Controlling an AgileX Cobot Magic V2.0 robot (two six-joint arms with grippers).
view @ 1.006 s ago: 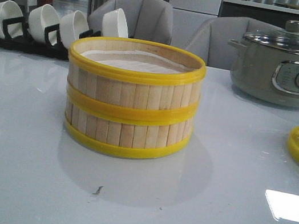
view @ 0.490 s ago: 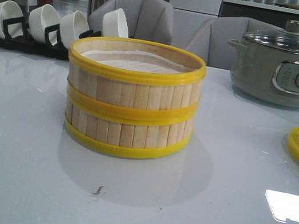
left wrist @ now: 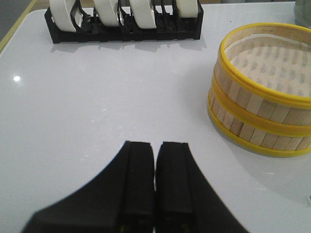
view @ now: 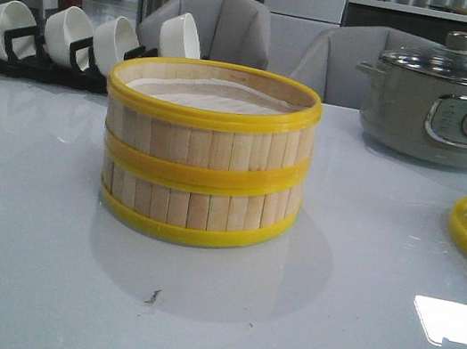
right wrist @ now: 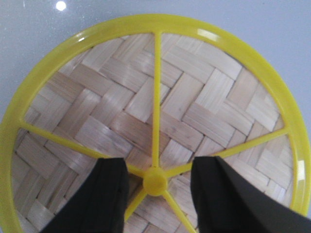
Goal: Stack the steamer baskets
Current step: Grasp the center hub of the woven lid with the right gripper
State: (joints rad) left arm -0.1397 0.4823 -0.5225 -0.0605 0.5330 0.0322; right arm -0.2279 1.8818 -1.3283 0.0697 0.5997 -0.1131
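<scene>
While the two steamer baskets [view: 205, 153] stand stacked one on the other on the pale glossy worktop [view: 33, 284], neither arm shows in the front view; the upper basket's white liner [view: 207, 95] lies visible inside its yellow rim. Seen from the left wrist, the left end effector [left wrist: 155, 184] has its two black fingers pressed together with only a thin seam between them, gripping nothing; it hovers over bare worktop, and the stacked baskets sit ahead of it and off to one side, well apart from the fingers; a black rack [left wrist: 124, 30] of white bowls [left wrist: 108, 9] stands further ahead of it at the worktop's far edge. Seen from the right wrist, the right end effector [right wrist: 155, 182] is partly open directly over the woven lid [right wrist: 146, 116]; its fingers flank the yellow hub [right wrist: 155, 182] where the lid's spokes meet; whether they touch the lid I cannot tell. A grey-green pot [view: 446, 99] with a glass lid stands at the back.
</scene>
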